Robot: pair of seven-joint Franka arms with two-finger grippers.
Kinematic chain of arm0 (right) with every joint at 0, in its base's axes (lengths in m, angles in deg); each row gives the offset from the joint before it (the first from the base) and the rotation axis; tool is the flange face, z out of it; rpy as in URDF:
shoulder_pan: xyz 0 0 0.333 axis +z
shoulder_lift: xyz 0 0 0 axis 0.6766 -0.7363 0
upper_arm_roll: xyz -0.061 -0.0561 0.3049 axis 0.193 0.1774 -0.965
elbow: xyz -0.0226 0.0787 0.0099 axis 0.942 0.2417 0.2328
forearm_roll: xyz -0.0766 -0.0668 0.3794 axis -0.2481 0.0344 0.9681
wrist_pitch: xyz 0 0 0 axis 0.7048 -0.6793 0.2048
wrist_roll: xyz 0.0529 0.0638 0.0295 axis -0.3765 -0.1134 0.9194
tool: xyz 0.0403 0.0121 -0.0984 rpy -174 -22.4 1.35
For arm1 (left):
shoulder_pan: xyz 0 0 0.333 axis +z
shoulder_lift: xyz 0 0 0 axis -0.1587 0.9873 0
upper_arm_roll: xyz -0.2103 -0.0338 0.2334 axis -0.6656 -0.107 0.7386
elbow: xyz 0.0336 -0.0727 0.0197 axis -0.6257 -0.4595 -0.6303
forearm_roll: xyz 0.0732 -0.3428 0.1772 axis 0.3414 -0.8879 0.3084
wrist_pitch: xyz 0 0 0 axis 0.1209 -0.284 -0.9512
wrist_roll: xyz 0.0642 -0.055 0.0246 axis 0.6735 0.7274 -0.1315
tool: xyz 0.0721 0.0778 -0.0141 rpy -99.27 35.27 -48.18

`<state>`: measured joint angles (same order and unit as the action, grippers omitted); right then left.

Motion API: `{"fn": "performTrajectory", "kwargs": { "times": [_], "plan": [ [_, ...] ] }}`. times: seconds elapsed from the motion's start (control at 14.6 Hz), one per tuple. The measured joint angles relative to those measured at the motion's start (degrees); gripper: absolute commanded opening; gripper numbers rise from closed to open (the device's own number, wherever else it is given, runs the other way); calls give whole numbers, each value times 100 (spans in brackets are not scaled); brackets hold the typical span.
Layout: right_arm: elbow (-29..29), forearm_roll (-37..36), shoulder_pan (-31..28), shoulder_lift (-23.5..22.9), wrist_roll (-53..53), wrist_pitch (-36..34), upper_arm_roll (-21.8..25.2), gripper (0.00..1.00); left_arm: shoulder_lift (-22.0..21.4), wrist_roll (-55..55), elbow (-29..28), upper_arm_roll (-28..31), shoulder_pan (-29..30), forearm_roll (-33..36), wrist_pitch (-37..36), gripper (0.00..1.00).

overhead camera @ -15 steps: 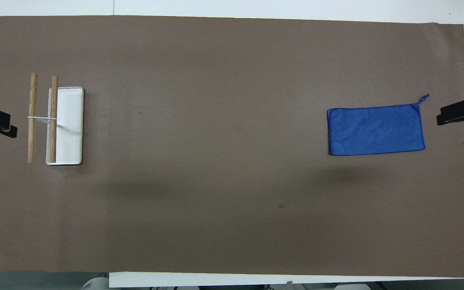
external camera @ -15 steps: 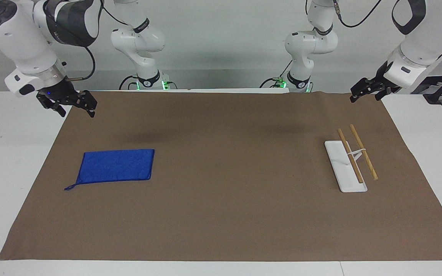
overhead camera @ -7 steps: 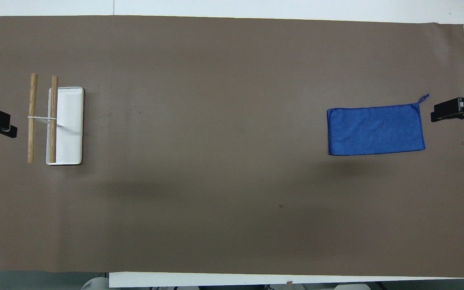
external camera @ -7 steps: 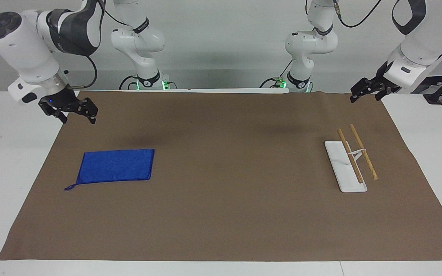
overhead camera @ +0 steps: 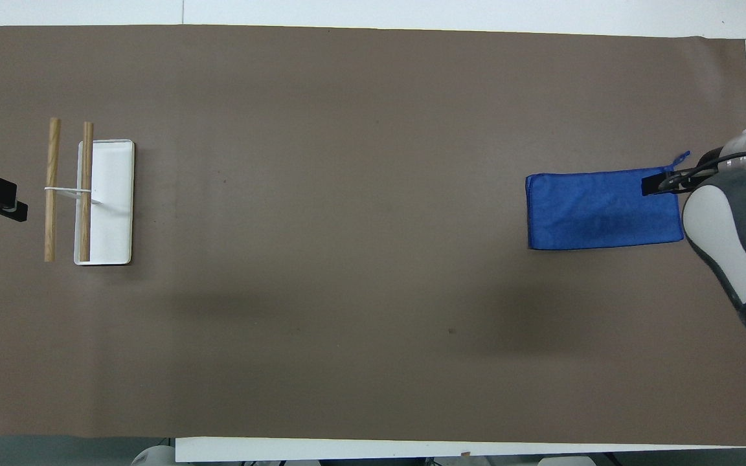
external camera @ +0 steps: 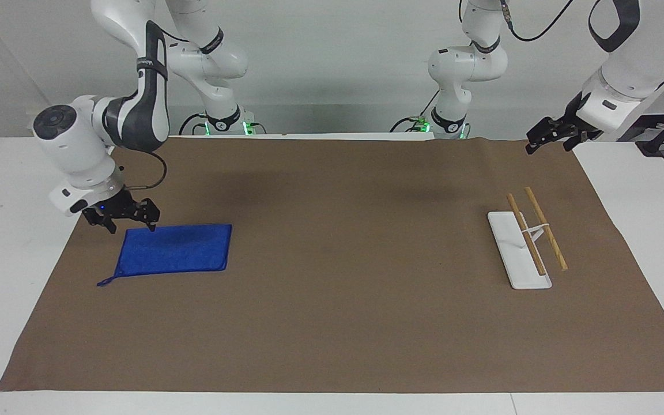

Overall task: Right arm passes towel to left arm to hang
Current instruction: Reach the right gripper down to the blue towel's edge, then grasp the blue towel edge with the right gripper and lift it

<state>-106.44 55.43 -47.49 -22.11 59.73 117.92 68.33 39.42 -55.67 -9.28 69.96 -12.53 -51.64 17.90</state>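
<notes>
The towel (external camera: pixel 173 249), a bright blue rectangular cloth, lies flat on the brown mat (external camera: pixel 332 323) toward the right arm's end of the table, with a small cord loop (external camera: pixel 103 282) trailing from the corner farthest from the robots at that end. The right gripper (external camera: pixel 129 222) is low over the towel's short edge at that same end, at the corner with the cord loop; its black fingers are spread apart, one tip at the cloth's corner and the other just off the edge over the mat, and whether they touch the cloth cannot be told. In the overhead view the right gripper's tip (overhead camera: pixel 661 184) covers a spot just inside that short edge. The right arm (external camera: pixel 130 112), white with a broad dark-grey band, bends down from above to reach there. Well apart, toward the left arm's end of the table, stands a white rack (external camera: pixel 525 242): a flat white base carrying two wooden bars that run side by side above it. The left gripper (external camera: pixel 546 138) hangs in the air high over the mat's end, beside the rack, waiting, and holds nothing; its fingers appear parted. The white table (external camera: pixel 15 242) shows around the mat.
</notes>
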Motion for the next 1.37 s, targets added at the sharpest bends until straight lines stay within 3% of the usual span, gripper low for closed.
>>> {"fn": "performTrajectory", "kwargs": {
  "times": [0.14, 0.55, 0.82, 1.37],
  "plan": [
    [-281, 0, -22, -104, 49, 414, 0, 100, 0, 0, 0, 0, 0, 0, 0, 100],
    [-502, 228, -102, -331, 541, 560, -6, 100, 0, 0, 0, 0, 0, 0, 0, 100],
    [-560, 238, -131, -575, 779, 1127, -6, 93, 0, 0, 0, 0, 0, 0, 0, 100],
    [-635, 239, -131, -670, 785, 1218, -14, 87, 0, 0, 0, 0, 0, 0, 0, 100]
  ]
}}
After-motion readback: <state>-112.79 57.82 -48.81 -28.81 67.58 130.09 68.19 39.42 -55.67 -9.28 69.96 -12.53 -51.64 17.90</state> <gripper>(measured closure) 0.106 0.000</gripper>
